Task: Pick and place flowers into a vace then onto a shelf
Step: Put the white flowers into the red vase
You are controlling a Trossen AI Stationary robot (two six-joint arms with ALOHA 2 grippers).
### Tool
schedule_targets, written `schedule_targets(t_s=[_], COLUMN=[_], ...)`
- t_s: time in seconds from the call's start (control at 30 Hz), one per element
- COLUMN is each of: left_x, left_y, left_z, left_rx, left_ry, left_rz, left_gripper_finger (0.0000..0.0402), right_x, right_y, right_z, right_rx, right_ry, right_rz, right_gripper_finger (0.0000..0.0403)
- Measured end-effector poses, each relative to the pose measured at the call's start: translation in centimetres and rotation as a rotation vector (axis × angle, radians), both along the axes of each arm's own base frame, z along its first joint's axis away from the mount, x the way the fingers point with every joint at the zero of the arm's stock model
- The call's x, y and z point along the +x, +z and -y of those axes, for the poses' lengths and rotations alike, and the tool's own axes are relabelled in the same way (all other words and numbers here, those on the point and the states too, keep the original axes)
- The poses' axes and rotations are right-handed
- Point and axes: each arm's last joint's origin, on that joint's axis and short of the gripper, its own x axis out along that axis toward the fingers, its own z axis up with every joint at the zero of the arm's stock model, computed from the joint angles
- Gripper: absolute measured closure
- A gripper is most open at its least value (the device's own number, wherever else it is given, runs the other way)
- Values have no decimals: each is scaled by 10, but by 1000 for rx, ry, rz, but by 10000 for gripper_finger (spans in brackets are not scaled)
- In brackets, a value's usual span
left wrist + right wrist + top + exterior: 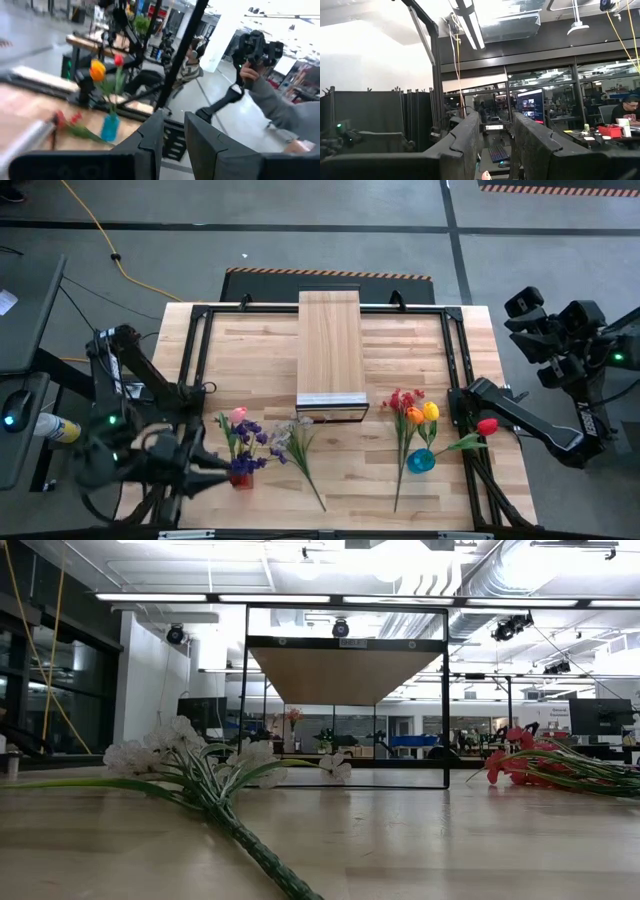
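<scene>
Overhead and wrist views of the pale slatted wooden tabletop (350, 480). The long narrow shelf of pale wood planks (330, 345) stood at the middle of the far edge, with nothing on it. A small red vase (241, 477) near the front left held a pink tulip (238, 416) and a purple small-blossom spray (248, 435). The left gripper (222, 464) hung high above the tabletop, its fingers (150, 137) parted only narrowly with nothing seen between them. A white small-blossom spray (300, 442) lay flat on the boards in front of the shelf. At the right, a blue vase (421, 460) held orange and yellow tulips (422, 415) and a leaning red tulip (487, 426), with a red small-blossom spray (403, 402) lying beside them. The right gripper (465, 393) hung near these flowers; it gripped nothing.
</scene>
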Motion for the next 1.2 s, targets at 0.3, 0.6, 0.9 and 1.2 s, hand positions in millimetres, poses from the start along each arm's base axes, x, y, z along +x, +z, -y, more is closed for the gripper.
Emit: schedule_targets(t_s=[0.3,0.6,0.9,1.2], left_x=[0,26,53,94], left_y=[36,44,45,43], left_z=[-50,-82,-113,-143], left_rx=[72,65,-30,-60], left_ry=[117,307,351,453], left_rz=[120,159,213,301], left_gripper_finger=[289,289,289,289], right_x=[0,0,0,0], right_y=[0,0,0,0], right_z=[0,0,0,0], right_rx=[30,5,-26,-121], right_ry=[20,7,-7,-49], right_rz=[-6,-4,0,8], right_gripper_finger=[289,289,289,289])
